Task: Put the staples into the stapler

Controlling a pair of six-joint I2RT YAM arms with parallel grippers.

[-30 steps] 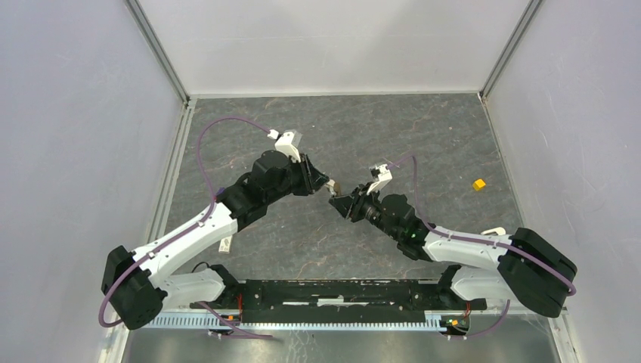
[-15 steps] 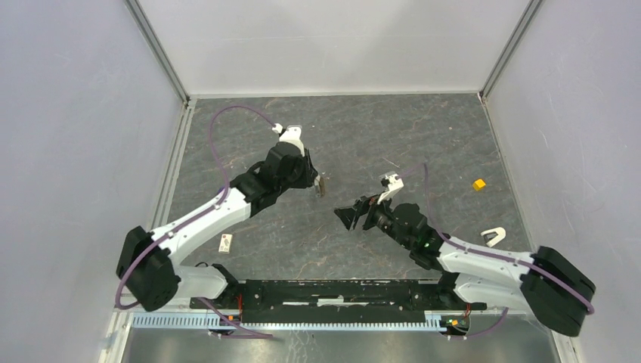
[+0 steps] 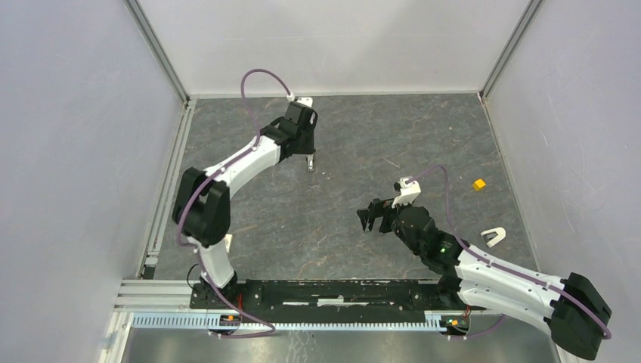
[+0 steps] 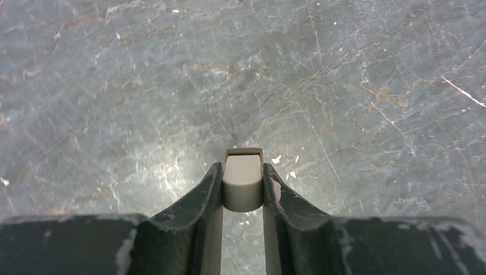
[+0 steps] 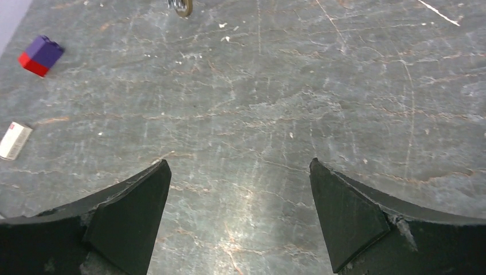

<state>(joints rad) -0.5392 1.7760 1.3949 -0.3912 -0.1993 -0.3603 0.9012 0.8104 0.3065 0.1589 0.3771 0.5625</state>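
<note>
Grey marbled table (image 3: 340,136) fills my overhead view. My left arm (image 3: 242,155) reaches to the far left side. Its left gripper (image 4: 242,166) points down, jaws clamped on a narrow grey-beige piece (image 4: 242,186) with a rounded end; I cannot tell what it is. My right arm (image 3: 484,268) stretches toward mid-table, and the right gripper (image 5: 238,163) hangs over bare surface, jaws wide apart, holding nothing. A white curved object (image 3: 493,237) lies near the right edge, with a yellow cube (image 3: 478,184) beyond it. A purple-and-red block (image 5: 40,55) sits off to the left. The staples box (image 3: 227,242), white with a touch of red, lies flat at the near left beside the left arm, well apart from both grippers.
</note>
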